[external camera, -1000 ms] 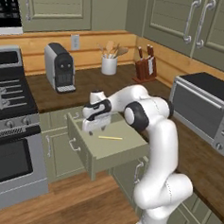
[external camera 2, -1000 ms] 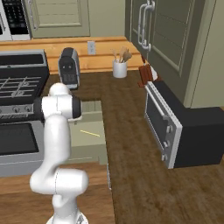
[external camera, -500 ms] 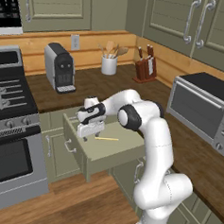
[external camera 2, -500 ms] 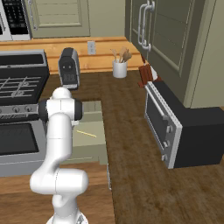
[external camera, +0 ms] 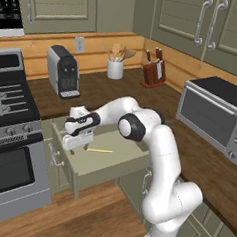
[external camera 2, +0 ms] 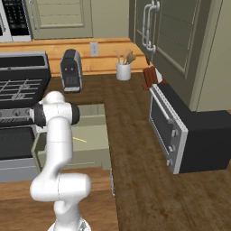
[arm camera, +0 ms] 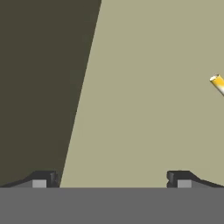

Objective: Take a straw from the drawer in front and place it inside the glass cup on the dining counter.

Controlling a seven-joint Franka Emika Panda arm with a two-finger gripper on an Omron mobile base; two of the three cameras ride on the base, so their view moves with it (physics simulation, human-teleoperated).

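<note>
The sage-green drawer (external camera: 118, 166) stands pulled out below the worktop, pale green inside. On its floor lies the thin pale-yellow straw (external camera: 99, 150), also seen in the right base view as the straw (external camera 2: 79, 139). My gripper (external camera: 74, 145) hangs open over the drawer's left part, just left of the straw and apart from it. In the hand view my gripper (arm camera: 111, 179) is open over the drawer floor (arm camera: 144, 109), with one end of the straw (arm camera: 217, 83) at the right edge. The glass cup and the dining counter are out of view.
A stove (external camera: 11, 98) stands left of the drawer. On the dark worktop sit a coffee machine (external camera: 63, 71), a utensil holder (external camera: 115, 66), a knife block (external camera: 153, 74) and a toaster oven (external camera: 216, 117). My arm (external camera 2: 56, 135) hides the drawer's left side in the right base view.
The hand has moved left and down into the drawer's left part, staying open. The straw has moved outward with the drawer.
</note>
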